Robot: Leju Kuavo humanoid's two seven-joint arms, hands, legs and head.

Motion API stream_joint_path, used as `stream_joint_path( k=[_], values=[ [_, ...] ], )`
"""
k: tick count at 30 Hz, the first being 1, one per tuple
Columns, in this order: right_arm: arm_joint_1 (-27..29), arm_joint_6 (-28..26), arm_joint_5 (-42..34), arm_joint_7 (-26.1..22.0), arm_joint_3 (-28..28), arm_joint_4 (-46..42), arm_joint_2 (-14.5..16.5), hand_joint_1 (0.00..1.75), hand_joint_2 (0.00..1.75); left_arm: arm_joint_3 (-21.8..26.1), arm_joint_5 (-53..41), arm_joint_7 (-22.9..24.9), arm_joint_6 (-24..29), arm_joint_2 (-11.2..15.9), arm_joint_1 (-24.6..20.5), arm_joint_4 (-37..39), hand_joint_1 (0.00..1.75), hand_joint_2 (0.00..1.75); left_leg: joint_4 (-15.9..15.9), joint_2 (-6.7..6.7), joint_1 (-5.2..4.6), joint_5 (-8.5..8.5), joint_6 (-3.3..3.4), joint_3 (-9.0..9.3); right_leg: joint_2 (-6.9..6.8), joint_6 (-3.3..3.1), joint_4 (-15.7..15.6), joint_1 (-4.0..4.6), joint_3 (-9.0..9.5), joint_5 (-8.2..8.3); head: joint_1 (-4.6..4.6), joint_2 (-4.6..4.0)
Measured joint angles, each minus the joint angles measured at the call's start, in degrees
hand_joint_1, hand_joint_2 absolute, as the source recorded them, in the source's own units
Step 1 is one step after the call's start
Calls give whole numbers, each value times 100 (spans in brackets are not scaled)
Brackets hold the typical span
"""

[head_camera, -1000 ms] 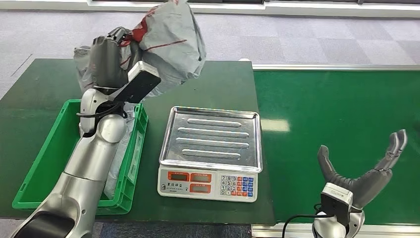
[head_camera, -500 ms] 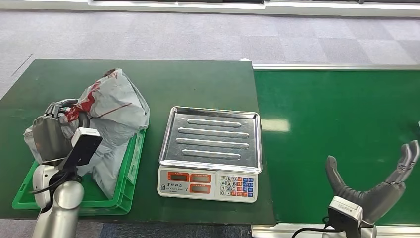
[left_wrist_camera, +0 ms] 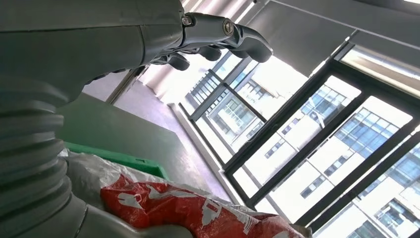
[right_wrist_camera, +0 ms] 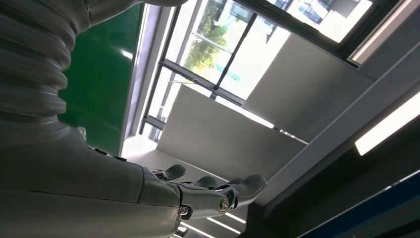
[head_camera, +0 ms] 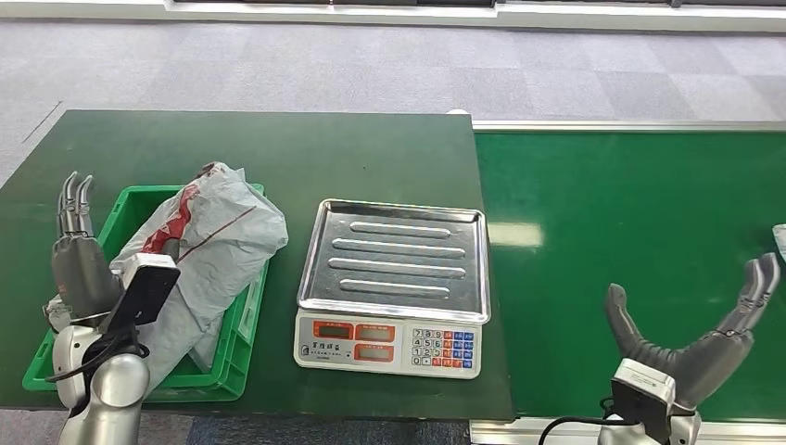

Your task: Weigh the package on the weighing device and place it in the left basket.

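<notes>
The grey plastic package (head_camera: 211, 250) with red print lies in the green basket (head_camera: 243, 326) at the table's left, bulging over the basket's right rim. The wrist view catches its red print (left_wrist_camera: 198, 213) close under my left hand (left_wrist_camera: 218, 37). My left hand (head_camera: 79, 255) stands just left of the package, fingers straight up and apart, holding nothing. The weighing scale (head_camera: 394, 283) sits mid-table with a bare steel pan. My right hand (head_camera: 690, 338) hovers low over the green belt at the right, fingers spread (right_wrist_camera: 218, 191), with nothing in it.
The dark green table (head_camera: 278, 158) carries basket and scale. A bright green conveyor belt (head_camera: 630, 232) adjoins it on the right, with a metal rail along its far edge. A pale object edge (head_camera: 779, 236) shows at the belt's far right.
My left arm brought the package down from high above the table into the basket, then let it go and drew back left with fingers opened. The right hand stayed almost still.
</notes>
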Motion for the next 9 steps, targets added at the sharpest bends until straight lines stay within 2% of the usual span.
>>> stream_joint_path(
  k=[3, 7, 9],
  values=[
    [-55, 10, 2, 41, 1, 45, 0, 0, 175, 50, 621, -526, 489, -25, 72, -114, 0, 175, 0, -1, 1, -1, 0, -1, -1, 0, 1, 0, 1, 0, 1, 0],
    [-139, 50, -49, 117, 2, 172, 0, 0, 175, 86, 2386, -2161, 1120, -171, 410, -748, 0, 175, 0, 2, 0, -5, 0, 0, 2, 1, 0, -1, 0, -3, 1, 0],
    [-169, 106, -80, 156, 2, 232, 0, 0, 175, 58, 2983, -2624, 1129, -226, 584, -1100, 0, 175, 0, 2, -1, -6, 1, 0, 2, 2, -1, -1, 0, -6, 0, 0]
  ],
)
